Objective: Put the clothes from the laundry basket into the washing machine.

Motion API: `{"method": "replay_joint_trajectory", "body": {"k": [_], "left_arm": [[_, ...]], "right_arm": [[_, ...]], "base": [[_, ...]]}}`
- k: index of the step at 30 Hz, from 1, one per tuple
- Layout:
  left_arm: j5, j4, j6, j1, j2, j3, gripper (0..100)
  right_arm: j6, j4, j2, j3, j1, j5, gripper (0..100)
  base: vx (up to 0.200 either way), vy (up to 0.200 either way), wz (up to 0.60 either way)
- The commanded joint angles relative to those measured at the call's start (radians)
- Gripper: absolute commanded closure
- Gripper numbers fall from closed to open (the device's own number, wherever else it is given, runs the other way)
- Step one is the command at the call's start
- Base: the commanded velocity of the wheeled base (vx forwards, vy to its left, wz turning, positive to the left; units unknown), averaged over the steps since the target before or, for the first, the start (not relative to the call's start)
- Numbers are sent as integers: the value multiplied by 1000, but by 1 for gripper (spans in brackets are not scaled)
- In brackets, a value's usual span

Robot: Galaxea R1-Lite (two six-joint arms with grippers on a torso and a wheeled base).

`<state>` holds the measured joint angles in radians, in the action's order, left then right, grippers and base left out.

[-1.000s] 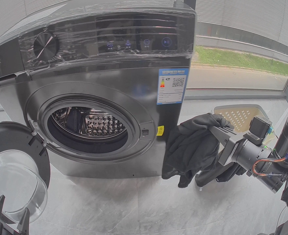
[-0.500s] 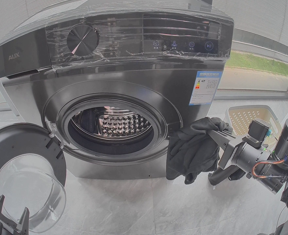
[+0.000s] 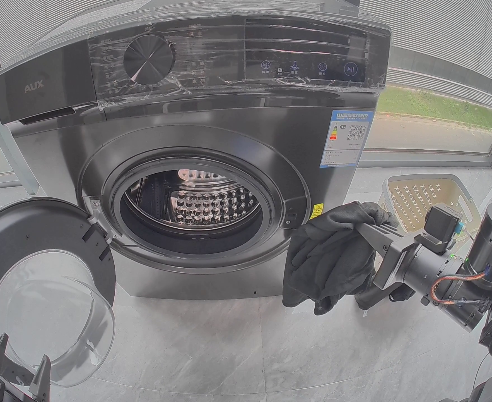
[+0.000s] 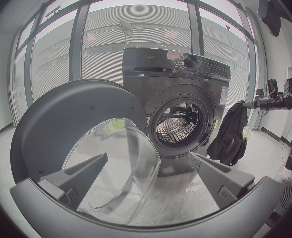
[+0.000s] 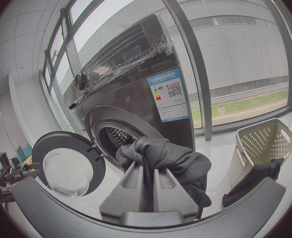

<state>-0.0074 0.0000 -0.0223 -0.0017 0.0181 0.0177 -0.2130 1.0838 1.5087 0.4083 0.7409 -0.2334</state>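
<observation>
**Right claw and load.** The right claw (image 3: 369, 229) is clenching one dark grey garment (image 3: 327, 252). Its two fingers are pressing together on a fold of the cloth, so that hardly any gap is showing between them in the right wrist view. The garment is hanging in loose folds from the fingertips. It is hanging just beside the lower right front corner of the washing machine (image 3: 201, 124), between the machine and the laundry basket (image 3: 424, 178). **Left claw.** The left claw (image 3: 20, 364) is sitting low on the robot's left, with its two fingers spreading wide apart and gripping nothing. The glass bowl of the open door (image 3: 34, 235) is lying just beyond its fingertips. **Count.** Two claws are showing, one loaded and one released. One washing machine is standing on the pale floor (image 3: 229, 347), and its single round door is standing fully open on the left-hand hinge, exposing one perforated steel drum (image 3: 201, 205). One beige laundry basket is standing upright on the floor to the right of the machine, near the window. A strip of dark cloth (image 5: 252, 179) is draping over the basket's near rim. It cannot be told whether this strip is a trailing end of the held garment or a second piece.
</observation>
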Motion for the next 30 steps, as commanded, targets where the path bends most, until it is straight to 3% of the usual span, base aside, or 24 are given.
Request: {"method": "replay_joint_trajectory", "body": {"k": [1, 18, 25, 30], "left_arm": [[0, 0, -1, 0, -17, -18, 0], [-2, 0, -2, 0, -17, -18, 0], [-3, 0, -1, 0, -17, -18, 0], [-2, 0, -2, 0, -17, -18, 0]], "right_arm": [[-3, -1, 4, -2, 2, 2, 100], [-5, 1, 4, -13, 2, 2, 100], [-8, 1, 7, -13, 11, 0, 100], [-37, -2, 10, -13, 20, 2, 100]], "base": [[0, 0, 0], [0, 176, 0], [0, 0, 0], [0, 0, 0]]}}
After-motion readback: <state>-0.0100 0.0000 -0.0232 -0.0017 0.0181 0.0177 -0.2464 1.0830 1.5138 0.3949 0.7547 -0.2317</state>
